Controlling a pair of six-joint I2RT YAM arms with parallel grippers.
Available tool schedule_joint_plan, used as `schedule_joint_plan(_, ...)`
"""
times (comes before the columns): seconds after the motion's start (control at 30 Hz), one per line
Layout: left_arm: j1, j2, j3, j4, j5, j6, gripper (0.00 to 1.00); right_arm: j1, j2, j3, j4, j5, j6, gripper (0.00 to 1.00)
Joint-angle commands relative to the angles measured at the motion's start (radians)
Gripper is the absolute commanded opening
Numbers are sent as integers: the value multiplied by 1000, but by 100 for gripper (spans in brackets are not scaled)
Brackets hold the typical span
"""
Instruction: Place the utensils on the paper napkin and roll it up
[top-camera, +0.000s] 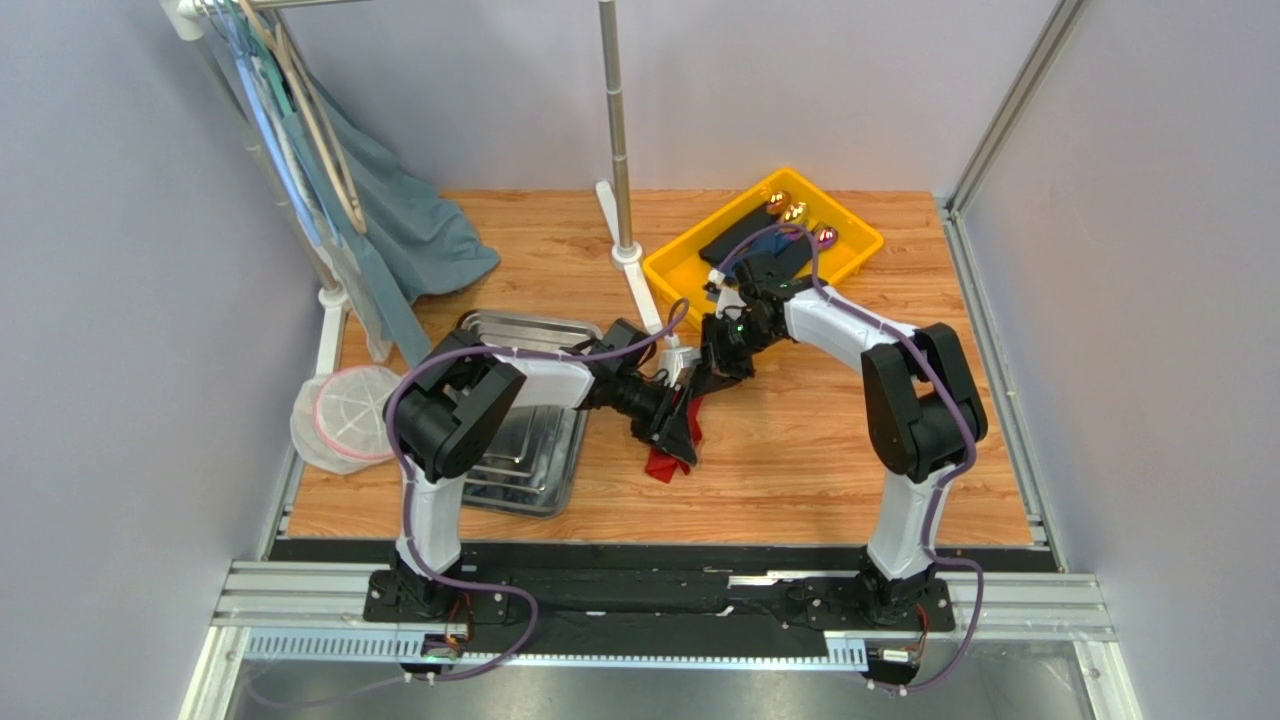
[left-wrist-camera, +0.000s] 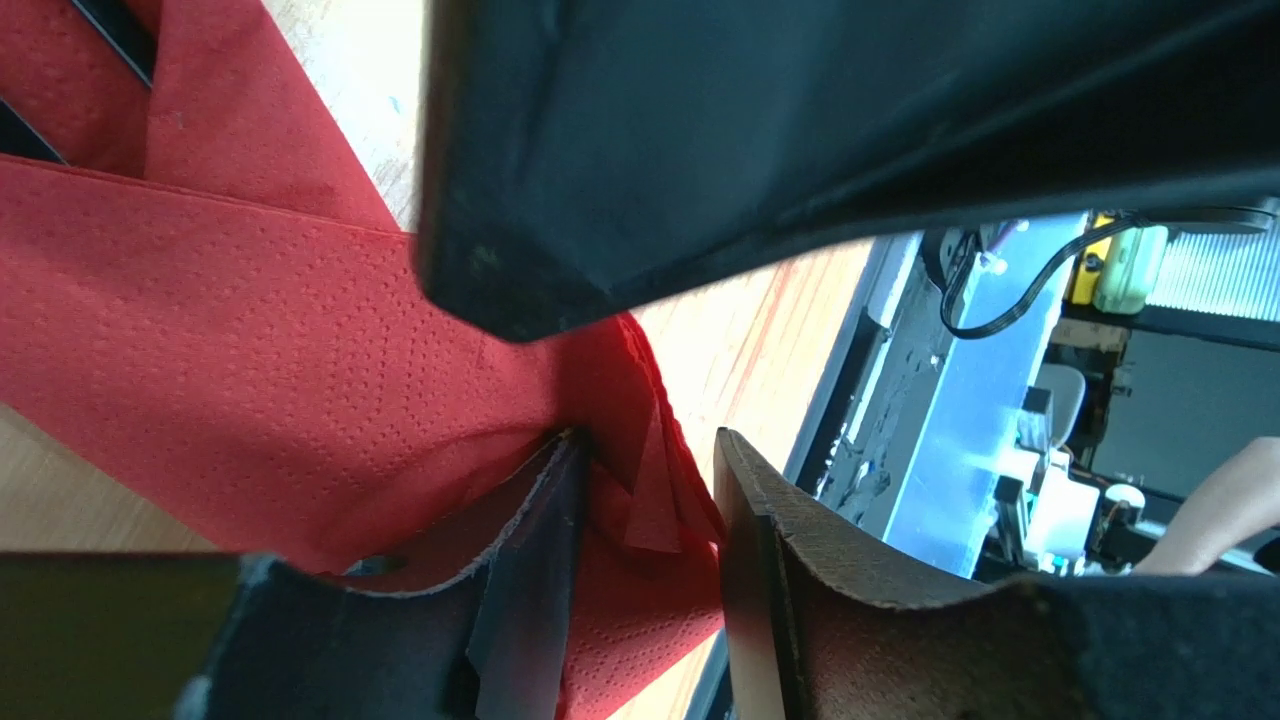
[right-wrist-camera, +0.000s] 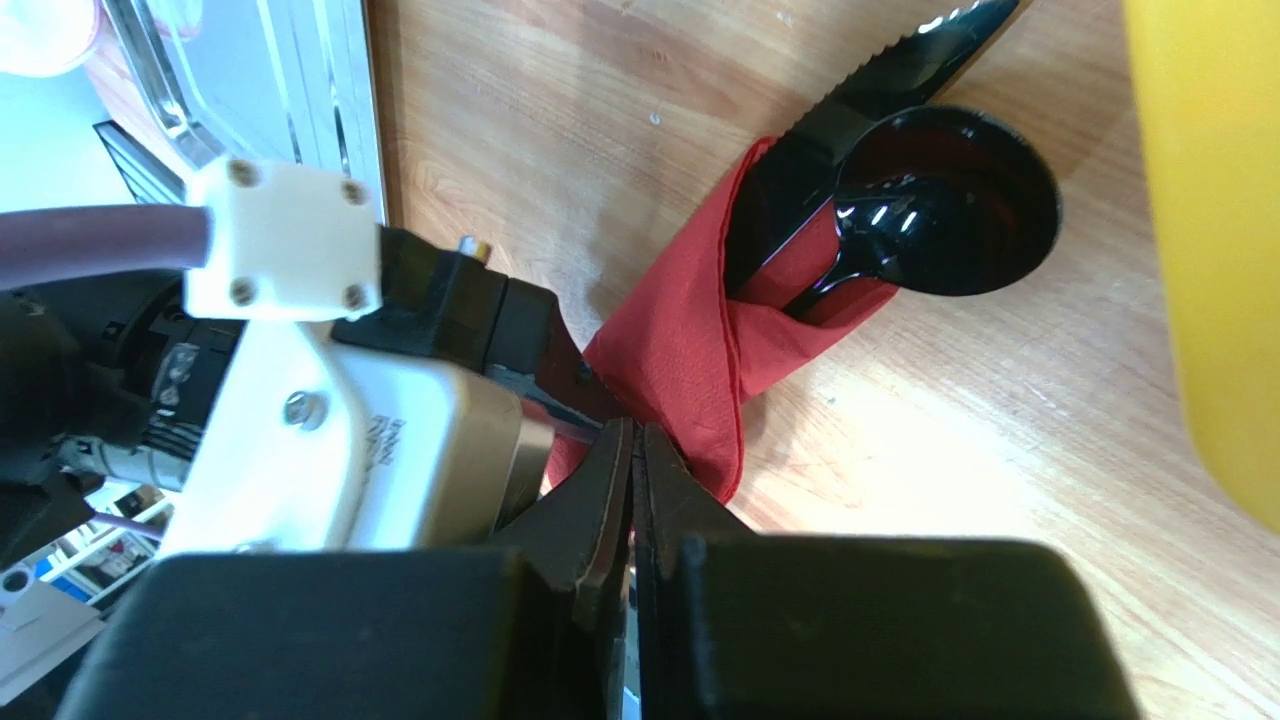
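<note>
Red paper napkin (right-wrist-camera: 676, 345) is wrapped loosely round the utensils (right-wrist-camera: 842, 158). It lies mid-table, toward the near edge, btwn the steel tray (top-camera: 519, 320) by the left edge and the yellow bin (top-camera: 691, 270) at the far side, just right of centre. Spoon bowl (right-wrist-camera: 962, 203) and serrated knife tip (right-wrist-camera: 932, 53) poke out the open end. Handles are hidden inside the wrap, so can't count pieces.

R gripper (right-wrist-camera: 634, 450): tips together at the napkin's edge, prob. to pin the roll. Can't tell if a paper layer is caught btwn them.

L gripper (left-wrist-camera: 649, 465): jaws apart w/ a napkin fold standing btwn them, one pad touching it. Looks like a release or re-grip.

In the top view both wrists cover most of the roll.
</note>
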Motion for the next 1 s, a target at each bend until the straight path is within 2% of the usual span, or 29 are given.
schedule_joint_plan(0.0, 4, 16, -28, -39, -148, 50, 49, 33, -17, -25, 13, -62, 22, 4)
schedule_joint_plan(0.1, 4, 10, -29, -41, -153, 48, 50, 47, 3, -39, 15, -52, 8, 4)
schedule_joint_plan(0.13, 4, 7, -29, -41, -154, 51, 59, 48, 8, -48, 16, -47, 0, 4)
schedule_joint_plan(0.2, 4, -2, -32, -33, -156, 50, 60, 57, 14, -58, 21, -27, -11, 3)
schedule_joint_plan(0.47, 4, -45, -34, -19, -139, 22, 61, 74, 69, -90, 28, 67, -61, 2)
schedule_joint_plan(0.83, 4, -217, -63, -16, -85, -37, 61, 77, 112, -110, 45, 182, -93, 0)
schedule_joint_plan(0.97, 5, -248, -66, -50, -84, -41, 56, 79, 112, -114, 50, 199, -98, 0)
